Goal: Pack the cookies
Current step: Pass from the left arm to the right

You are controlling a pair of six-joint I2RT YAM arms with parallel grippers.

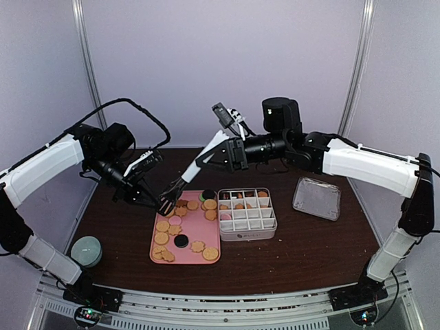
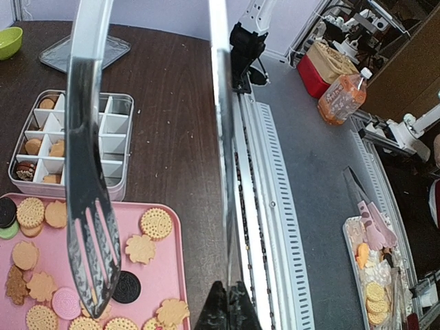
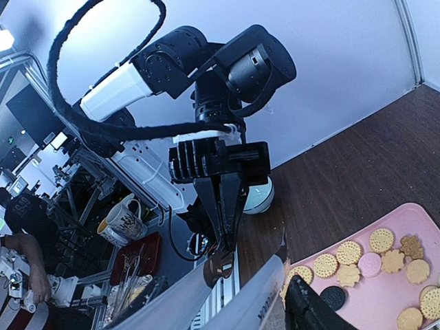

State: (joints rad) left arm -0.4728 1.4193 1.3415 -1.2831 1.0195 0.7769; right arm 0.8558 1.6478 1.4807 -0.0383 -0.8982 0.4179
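The right gripper (image 1: pixel 206 157) is clamping the metal tongs (image 1: pixel 180 185), whose blades are gaping above loose cookies (image 1: pixel 162 226) lying on the pink tray (image 1: pixel 199 230). Others are sitting in the divided box's (image 1: pixel 247 234) far cells. The left gripper (image 1: pixel 152 199) is pinched shut on the tip of one blade. The next move is probably lowering the tongs, squeezing one cookie and carrying it to an empty cell.

White shells cover the left arm (image 1: pixel 41 165) and right arm (image 1: pixel 368 166), with black joints. A black braided cable (image 1: pixel 141 108) loops over the left. The left pincer (image 3: pixel 223 240) is black, ribbed.
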